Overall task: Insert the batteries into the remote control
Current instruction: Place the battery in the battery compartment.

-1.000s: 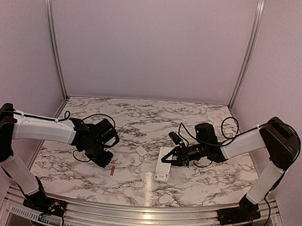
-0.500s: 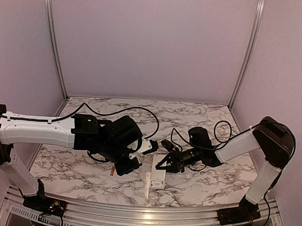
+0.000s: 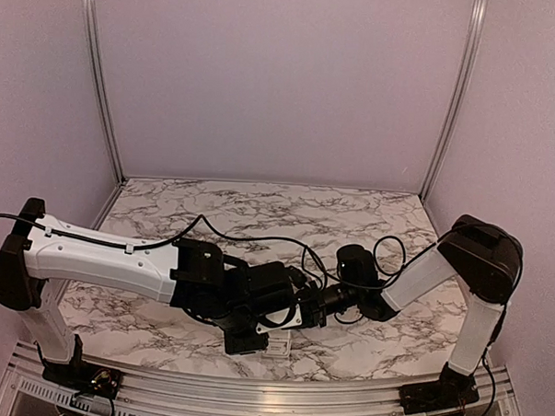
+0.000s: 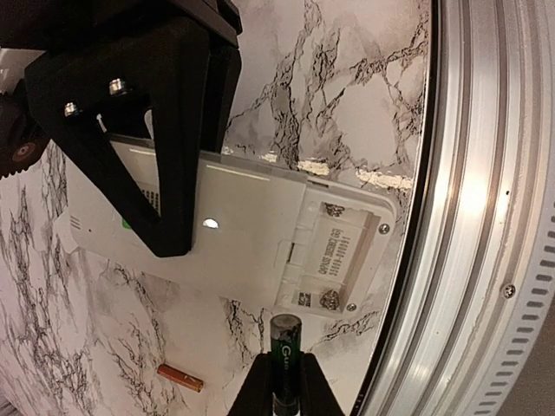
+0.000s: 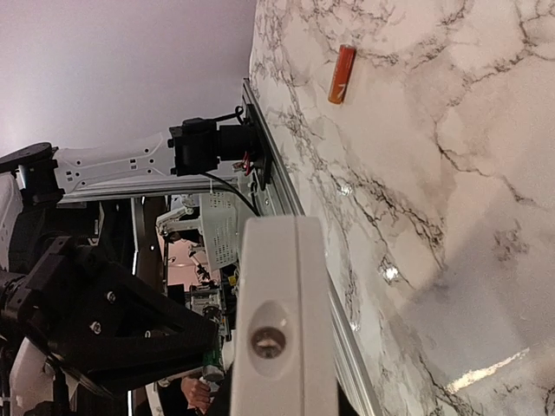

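Your left end effector [image 4: 284, 383] is clamped on the dark cylindrical battery [image 4: 284, 340], which stands out past its fingertips, gripped by its rear half. Your right end effector [image 4: 173, 232] is clamped on the slim white rectangular plastic remote control [image 4: 251, 227], back side up. The open battery compartment [image 4: 334, 256] is at the end of the remote farthest from the right end effector and just ahead of the left one's tip. I cannot tell whether the remote rests on the marble-patterned counter [image 4: 347, 87] or hangs slightly above it. The orange-red cylindrical battery [image 4: 179, 378] lies on the counter just to one side of the left end effector, apart from the remote.

Watch for these 4 risks:

- The battery is held by a short length only, so any contact with the compartment wall could pivot it or squeeze it out of the grip.
- The remote is gripped far from the compartment, so pressing down there may lever it in the right end effector's hold.
- The compartment sits beside the metal rail [image 4: 468, 217], and a dropped battery could roll against it.
- The 2 end effectors work close together, so a wide approach may knock 1 into the other.

Check the battery's polarity before you seat it.
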Available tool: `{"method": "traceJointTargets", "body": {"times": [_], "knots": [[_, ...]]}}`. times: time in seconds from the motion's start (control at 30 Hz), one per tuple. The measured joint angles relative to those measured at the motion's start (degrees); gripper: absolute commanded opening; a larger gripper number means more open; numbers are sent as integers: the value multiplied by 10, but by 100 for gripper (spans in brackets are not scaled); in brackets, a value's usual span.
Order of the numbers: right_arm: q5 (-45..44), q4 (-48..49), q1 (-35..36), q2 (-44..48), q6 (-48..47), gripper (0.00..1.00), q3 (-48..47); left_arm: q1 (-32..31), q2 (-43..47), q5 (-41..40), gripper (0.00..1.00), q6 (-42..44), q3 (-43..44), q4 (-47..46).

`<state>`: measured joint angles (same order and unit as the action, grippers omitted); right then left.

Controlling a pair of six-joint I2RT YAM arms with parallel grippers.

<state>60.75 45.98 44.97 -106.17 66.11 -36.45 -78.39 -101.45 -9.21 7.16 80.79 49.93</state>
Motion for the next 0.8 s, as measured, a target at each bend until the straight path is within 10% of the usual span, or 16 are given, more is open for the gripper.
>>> {"method": "traceJointTargets", "body": {"times": [0.8], "knots": [[-38, 162, 30, -52, 129, 0, 19, -34, -46, -68, 1, 13, 32, 49]]}}
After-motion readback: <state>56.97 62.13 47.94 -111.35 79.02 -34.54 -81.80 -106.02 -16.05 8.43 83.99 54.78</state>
